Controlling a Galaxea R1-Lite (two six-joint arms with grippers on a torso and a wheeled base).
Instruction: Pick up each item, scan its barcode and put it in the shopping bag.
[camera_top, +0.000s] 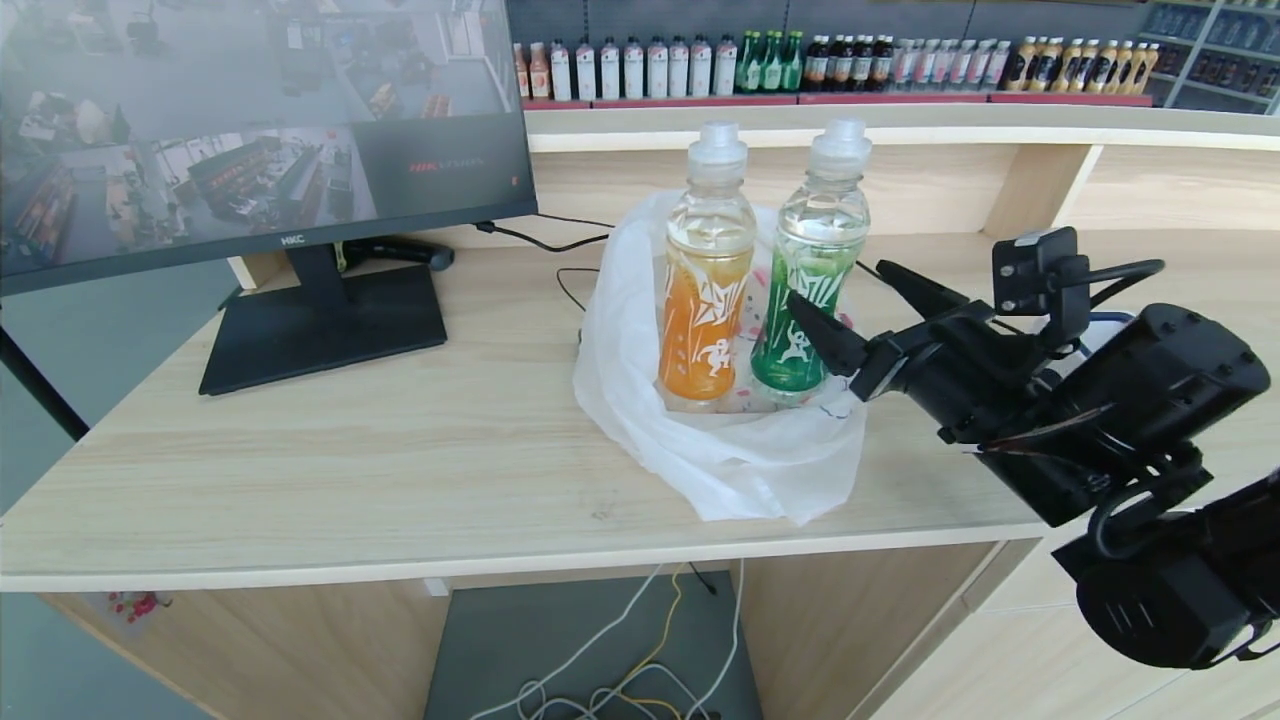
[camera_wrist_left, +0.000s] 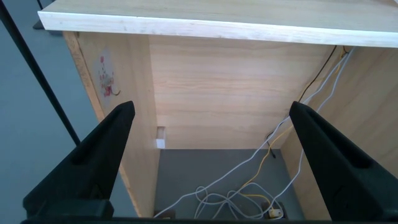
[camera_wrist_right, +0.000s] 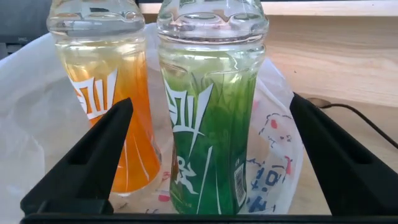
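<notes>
two bottles stand upright side by side inside a white bag (camera_top: 740, 460) on the wooden surface (camera_top: 400, 450), about mid-way across it. the orange bottle (camera_top: 705, 300) is on the left and the green bottle (camera_top: 815, 270) on the right, just beside each other; whether they touch cannot be told. both have pale caps on. the bag is crumpled low around their bases, its rim slumped toward the near edge of the surface.

the right jaws sit just right of the green bottle, spread wide and holding nothing. in the head view the tip of one of their fingers (camera_top: 825, 340) overlaps the lower part of the green bottle; contact cannot be told. in the right wrist view the green bottle stands between the two fingers, a little farther off, with the orange one beside it and a barcode showing low on the green label.

the left jaws hang below the level of the surface, also spread wide and empty, their fingers (camera_wrist_left: 93, 162) facing the open space under it, where cables (camera_wrist_left: 236, 193) lie on the floor.

a monitor (camera_top: 250, 120) stands at the far left of the surface, with a black handheld device (camera_top: 395, 250) lying just behind its base. a shelf of bottles (camera_top: 800, 65) runs along the far wall.
</notes>
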